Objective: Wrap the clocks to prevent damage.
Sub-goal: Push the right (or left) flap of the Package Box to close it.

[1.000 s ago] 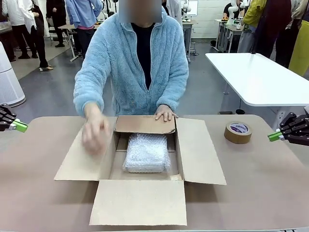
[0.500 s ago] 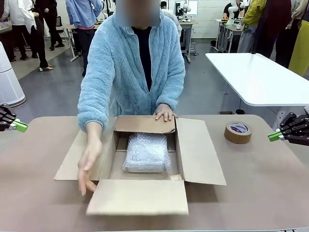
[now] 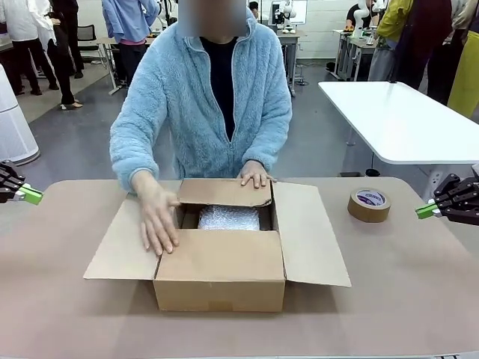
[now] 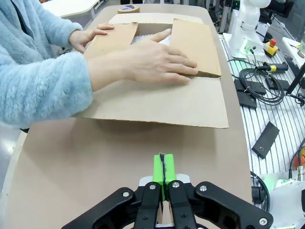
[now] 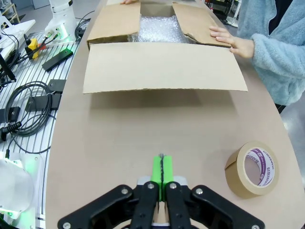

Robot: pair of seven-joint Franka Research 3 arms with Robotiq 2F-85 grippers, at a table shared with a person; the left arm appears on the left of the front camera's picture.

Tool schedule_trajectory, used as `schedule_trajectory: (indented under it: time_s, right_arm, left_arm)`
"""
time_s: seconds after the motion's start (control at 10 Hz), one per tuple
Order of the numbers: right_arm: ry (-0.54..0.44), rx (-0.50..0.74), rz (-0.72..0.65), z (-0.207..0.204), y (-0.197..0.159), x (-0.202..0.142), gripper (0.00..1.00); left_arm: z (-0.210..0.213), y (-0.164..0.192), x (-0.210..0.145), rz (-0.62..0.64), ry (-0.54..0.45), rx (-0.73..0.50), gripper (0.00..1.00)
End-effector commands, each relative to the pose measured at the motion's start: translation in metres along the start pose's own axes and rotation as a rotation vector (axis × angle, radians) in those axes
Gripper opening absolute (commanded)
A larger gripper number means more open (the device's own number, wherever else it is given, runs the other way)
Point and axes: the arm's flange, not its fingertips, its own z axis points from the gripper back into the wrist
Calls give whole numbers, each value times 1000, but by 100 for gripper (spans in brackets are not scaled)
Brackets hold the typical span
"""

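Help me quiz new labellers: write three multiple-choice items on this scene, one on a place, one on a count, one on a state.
1. Where does the whitish bubble-wrap bundle lie?
A) inside the brown cardboard box
B) on the bare tabletop
C) in the person's hands

2. How many of the box's flaps lie spread outward?
A) one
B) two
C) four

3. How is the left pincer?
A) open
B) shut, empty
C) shut on cardboard

Key:
1 A, it shows through the box's open top.
2 B, both side flaps lie flat.
3 B, its green pads meet with nothing between.
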Motion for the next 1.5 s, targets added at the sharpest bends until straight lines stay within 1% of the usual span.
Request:
schedule_trajectory:
  time_s: [0.0, 1.1, 1.2, 1.4]
  right_arm:
    - [-26, -14, 12, -1, 1, -1, 1]
    - [-26, -14, 12, -1, 1, -1, 1]
    - [0, 0, 0, 0, 0, 0, 1]
    - [18, -6, -60, -22, -17, -4, 1]
  left_arm:
    - [0, 1, 0, -8, -22, 2, 0]
    - [0, 1, 0, -8, -22, 2, 0]
    - [0, 1, 0, -8, -22, 2, 0]
    - [0, 1, 0, -8, -22, 2, 0]
